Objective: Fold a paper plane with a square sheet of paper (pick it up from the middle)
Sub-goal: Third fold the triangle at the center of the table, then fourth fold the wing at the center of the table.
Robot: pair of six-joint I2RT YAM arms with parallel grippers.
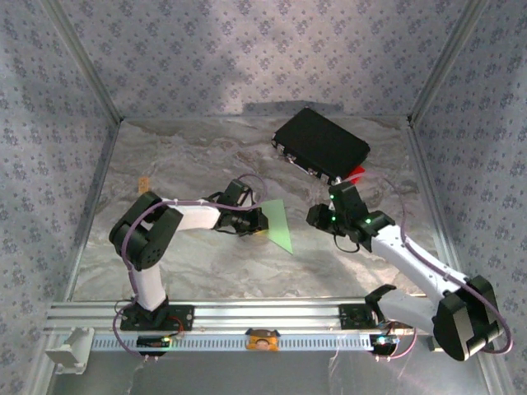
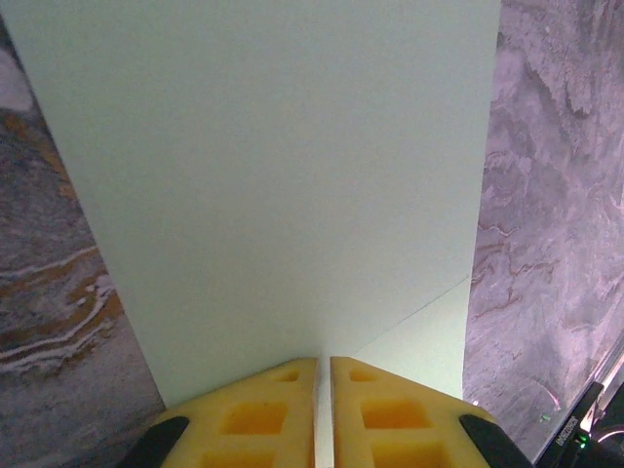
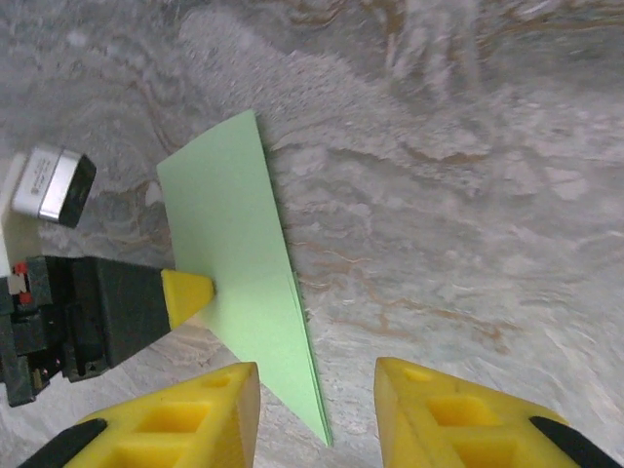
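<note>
Two arms meet at centre frame — left gripper (image 2: 323, 363) rests on the green sheet (image 1: 278, 225), long axis slanting downward; right gripper (image 3: 317, 378), jaws parted, sits seemingly just right of it.

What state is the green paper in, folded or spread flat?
Folded: the green paper shows stacked layer edges along its right side, under the left gripper's fingertips.

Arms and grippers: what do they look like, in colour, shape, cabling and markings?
Both the left arm and right arm have white links, bulky black joints and a looping purple cable. The left gripper and right gripper carry yellow wedge fingers with rectangular recesses on black bases. Green lights glow near the right wrist.
</note>
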